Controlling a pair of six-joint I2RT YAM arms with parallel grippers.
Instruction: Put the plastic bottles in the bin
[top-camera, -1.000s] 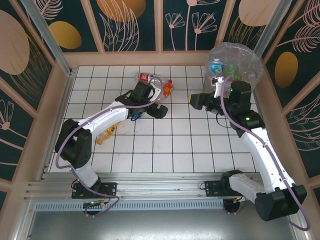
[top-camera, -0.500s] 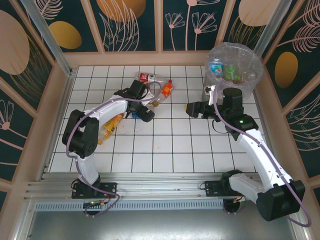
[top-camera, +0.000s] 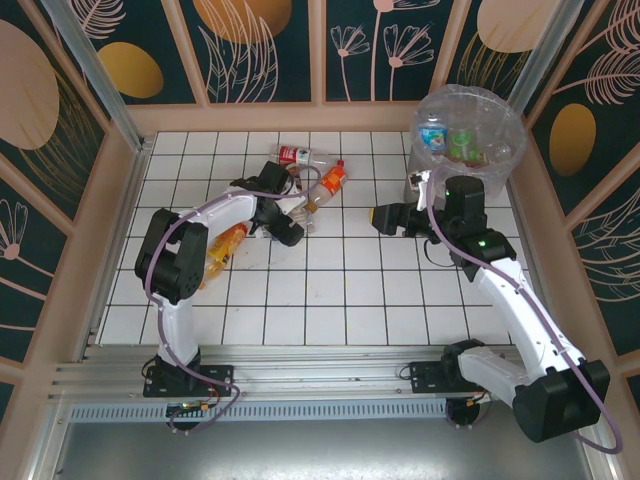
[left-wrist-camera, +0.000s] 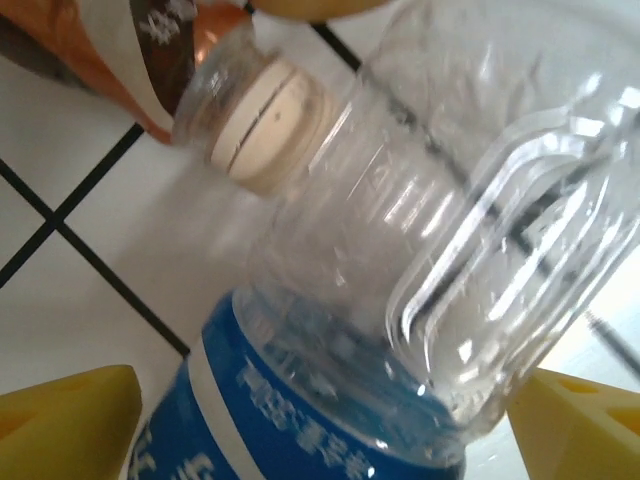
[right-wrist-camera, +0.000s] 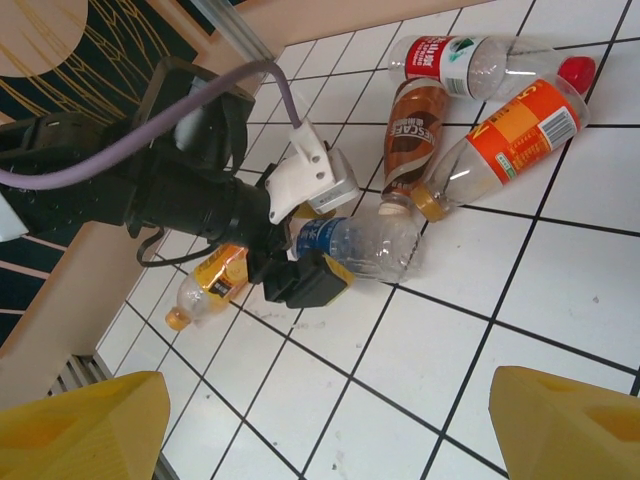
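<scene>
Left wrist: blue-labelled bottle (left-wrist-camera: 400, 250) within left hand (left-wrist-camera: 325, 430) (contact unclear)

A white tiled floor (top-camera: 330, 290) with dark grid lines sits inside wooden-framed walls (top-camera: 260, 50) painted with pale leaves.

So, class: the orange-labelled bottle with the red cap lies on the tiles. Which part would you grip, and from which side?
Take the orange-labelled bottle at its labelled middle, from straight above, fingers across its width. It lies on its side, round and even there; its other end crowds the brown bottle, so probably keep towards the red cap.
</scene>
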